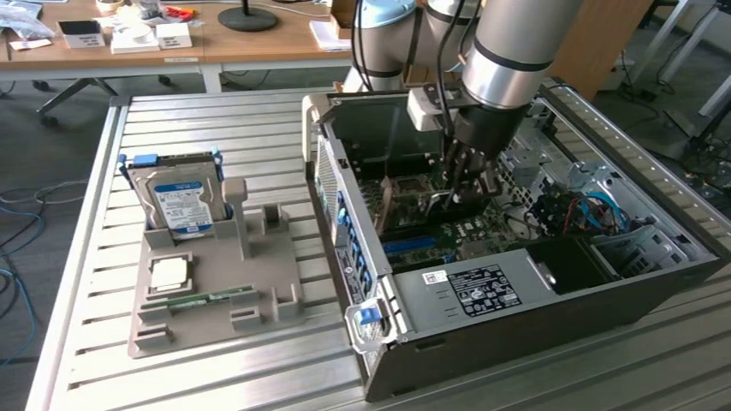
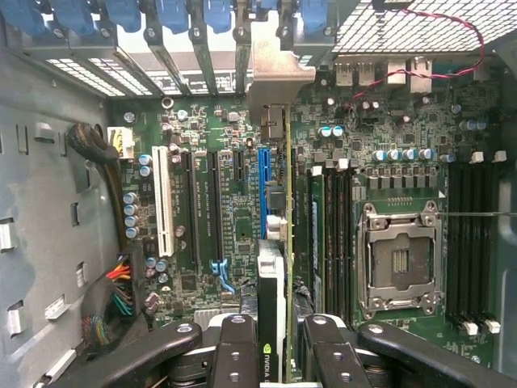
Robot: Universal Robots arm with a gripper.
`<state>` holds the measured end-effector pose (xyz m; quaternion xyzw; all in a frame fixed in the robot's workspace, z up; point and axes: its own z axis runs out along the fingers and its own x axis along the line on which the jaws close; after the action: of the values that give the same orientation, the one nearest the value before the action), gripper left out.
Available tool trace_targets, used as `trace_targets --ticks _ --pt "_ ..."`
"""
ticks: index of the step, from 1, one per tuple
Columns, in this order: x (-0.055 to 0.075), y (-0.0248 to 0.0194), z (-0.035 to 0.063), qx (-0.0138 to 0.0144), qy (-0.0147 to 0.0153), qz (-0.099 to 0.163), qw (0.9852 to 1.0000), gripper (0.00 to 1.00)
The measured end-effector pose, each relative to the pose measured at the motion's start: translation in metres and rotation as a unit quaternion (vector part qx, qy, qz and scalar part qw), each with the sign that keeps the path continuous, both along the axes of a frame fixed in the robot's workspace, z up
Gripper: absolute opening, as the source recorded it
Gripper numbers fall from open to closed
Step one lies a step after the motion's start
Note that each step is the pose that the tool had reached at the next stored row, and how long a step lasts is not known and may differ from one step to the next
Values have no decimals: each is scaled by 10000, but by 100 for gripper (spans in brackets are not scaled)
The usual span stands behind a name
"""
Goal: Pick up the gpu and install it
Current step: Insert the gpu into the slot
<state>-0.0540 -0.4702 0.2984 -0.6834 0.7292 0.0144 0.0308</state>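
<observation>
Black thin gpu card [image 2: 271,279] is standing edge-on over the green motherboard [image 2: 226,218], right beside the blue slot [image 2: 263,194]. Its long axis is running along the slot, grey bracket end pointing at the rear blue latches [image 2: 174,16]. Tool [image 2: 279,356] is clamping the card's outer edge.

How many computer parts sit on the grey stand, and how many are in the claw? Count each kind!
hard drive: 1
square chip: 1
memory stick: 1
gpu, gripped in the claw: 1
Total: 4
</observation>
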Motion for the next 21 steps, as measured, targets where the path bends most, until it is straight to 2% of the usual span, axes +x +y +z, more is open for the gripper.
trace_targets --ticks 10,21 --pt "-5 0 -85 1 0 0 10000 27" --pt "-6 0 -103 0 0 1 10000 27"
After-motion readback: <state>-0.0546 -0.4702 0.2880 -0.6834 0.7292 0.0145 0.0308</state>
